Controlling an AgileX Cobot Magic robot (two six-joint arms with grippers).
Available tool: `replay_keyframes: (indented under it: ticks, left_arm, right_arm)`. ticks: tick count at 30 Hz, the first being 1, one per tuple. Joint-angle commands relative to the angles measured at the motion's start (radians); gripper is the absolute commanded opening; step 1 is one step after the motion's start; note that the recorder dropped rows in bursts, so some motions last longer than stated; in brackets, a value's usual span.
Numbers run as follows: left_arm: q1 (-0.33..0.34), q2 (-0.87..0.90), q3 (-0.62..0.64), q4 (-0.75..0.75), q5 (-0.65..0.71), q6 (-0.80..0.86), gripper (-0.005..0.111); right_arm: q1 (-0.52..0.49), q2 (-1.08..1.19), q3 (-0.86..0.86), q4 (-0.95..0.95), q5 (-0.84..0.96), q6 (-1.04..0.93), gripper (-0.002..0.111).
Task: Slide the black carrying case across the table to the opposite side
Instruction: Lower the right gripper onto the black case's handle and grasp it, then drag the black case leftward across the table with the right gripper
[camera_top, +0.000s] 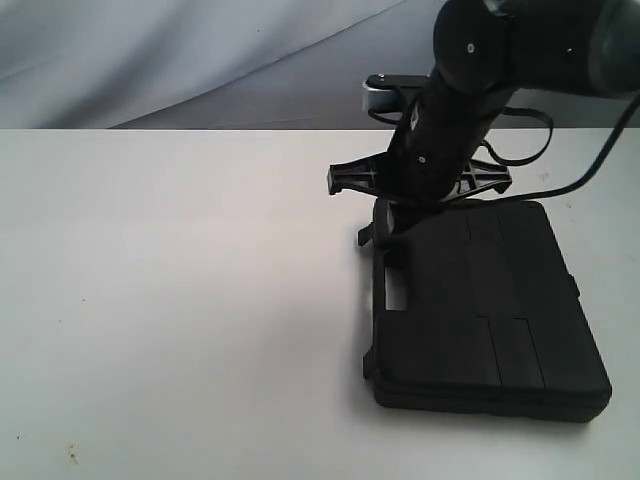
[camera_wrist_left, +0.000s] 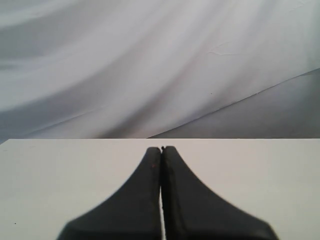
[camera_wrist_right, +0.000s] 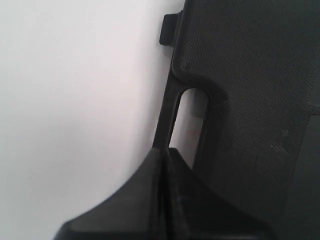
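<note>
Exterior view: the table (camera_top: 180, 300) is the largest surface, with broad bare white room from centre toward 9 o'clock. The case (camera_top: 500, 320) lies flat at about 4 o'clock, with its handle edge facing 9 o'clock and the opposite edge near the 3 o'clock border. Right gripper (camera_wrist_right: 164, 151): jaws pressed together, tip at the handle-edge bar beside the handle slot (camera_wrist_right: 190, 117). Left gripper (camera_wrist_left: 161, 148): jaws pressed together, holding nothing, above bare tabletop. A small latch (camera_wrist_right: 168, 30) projects from the handle edge.
</note>
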Motion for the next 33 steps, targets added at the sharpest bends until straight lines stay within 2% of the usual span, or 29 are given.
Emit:
replay_keyframes:
  ticks: [1, 10, 24, 31, 33]
  left_arm:
    - [-0.001, -0.005, 0.004, -0.001, -0.008, -0.01, 0.0]
    - [-0.001, -0.005, 0.004, -0.001, -0.008, -0.01, 0.0]
    - [-0.001, -0.005, 0.004, -0.001, -0.008, -0.01, 0.0]
    - [-0.001, -0.005, 0.004, -0.001, -0.008, -0.01, 0.0]
    - [-0.001, -0.005, 0.004, -0.001, -0.008, -0.01, 0.0]
  right_arm:
    - [0.002, 0.059, -0.047, -0.012, 0.003, 0.003, 0.0]
    - [0.0, 0.143, -0.07, -0.012, -0.027, 0.074, 0.0]
    - [0.0, 0.145, -0.07, -0.018, -0.063, 0.084, 0.001]
    - [0.0, 0.145, -0.07, -0.018, -0.057, 0.084, 0.025]
    - [0.0, 0.145, -0.07, -0.018, -0.054, 0.084, 0.028]
